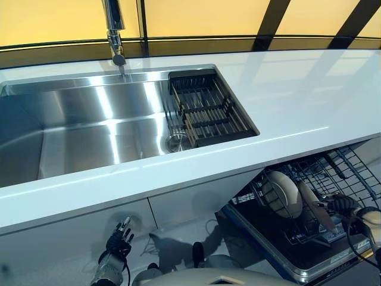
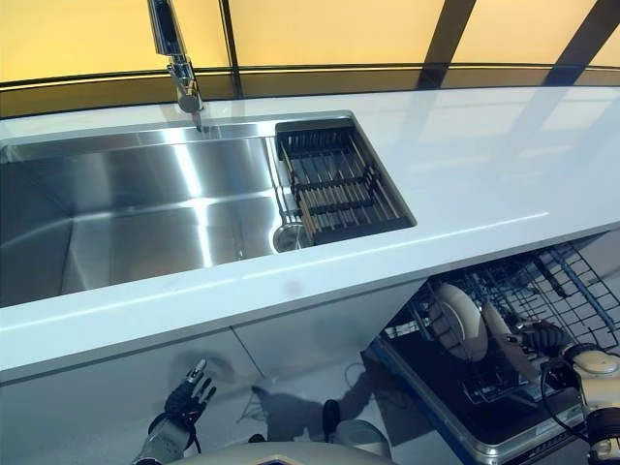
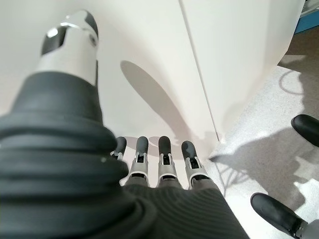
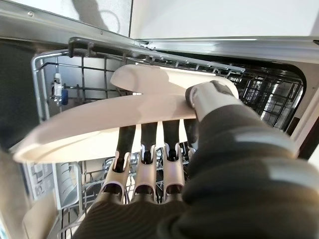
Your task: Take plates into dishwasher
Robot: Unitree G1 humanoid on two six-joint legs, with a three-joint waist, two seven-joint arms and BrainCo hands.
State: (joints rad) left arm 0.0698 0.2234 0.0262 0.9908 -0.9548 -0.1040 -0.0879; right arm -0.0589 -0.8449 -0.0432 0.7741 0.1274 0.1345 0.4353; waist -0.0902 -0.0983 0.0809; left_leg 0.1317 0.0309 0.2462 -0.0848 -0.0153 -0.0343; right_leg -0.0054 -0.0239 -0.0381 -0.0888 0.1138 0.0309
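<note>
The right hand pinches a cream plate by its rim, thumb above and fingers beneath, holding it edge-on over the pulled-out dishwasher rack. Another plate stands upright in that rack. The left hand hangs with fingers straight and apart, low beside the white cabinet front, under the worktop
</note>
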